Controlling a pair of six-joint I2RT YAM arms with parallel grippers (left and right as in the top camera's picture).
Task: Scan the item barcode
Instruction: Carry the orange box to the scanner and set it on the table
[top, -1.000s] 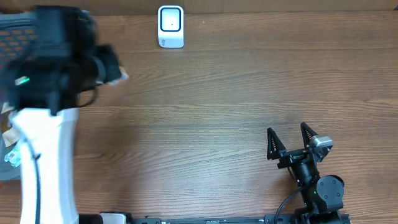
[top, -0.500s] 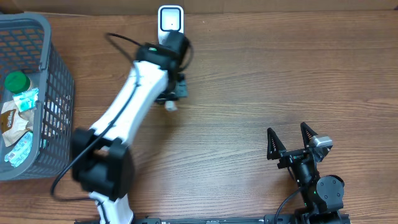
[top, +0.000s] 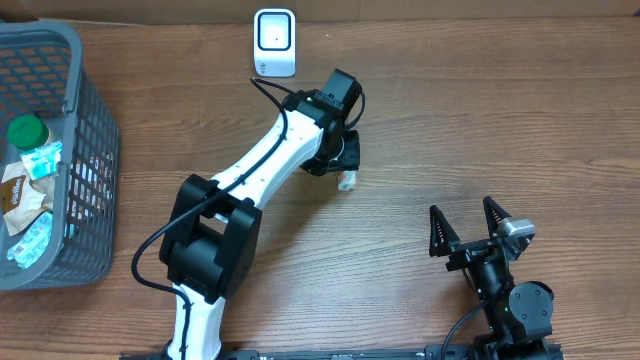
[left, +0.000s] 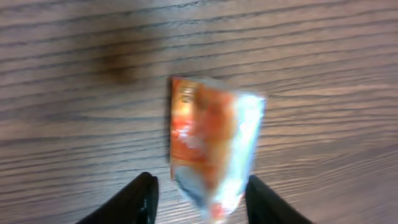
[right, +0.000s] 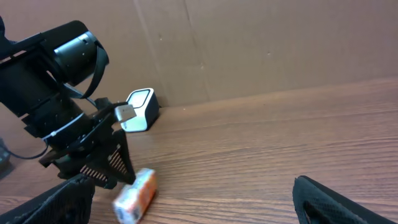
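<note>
The item is a small orange and white packet (top: 347, 181), blurred in the left wrist view (left: 211, 146). It is falling towards the wood right of the table's middle, in front of and to the right of the white scanner (top: 274, 42). My left gripper (top: 343, 160) hangs just over it, open, its fingers (left: 144, 196) standing either side of the packet's near end without pinching it. In the right wrist view the packet (right: 135, 194) is low beside the left gripper's dark fingertip, with the scanner (right: 140, 110) behind. My right gripper (top: 463, 222) is open and holds nothing, at the front right.
A grey wire basket (top: 100, 130) stands at the left edge, holding a green-lidded bottle (top: 25, 132) and several packets. A cardboard wall (right: 249, 43) closes off the back of the table.
My left arm swung from the basket past the scanner to right of the table's middle. Its jaws went from shut to open, and the packet came loose between them. The right arm stayed still.
</note>
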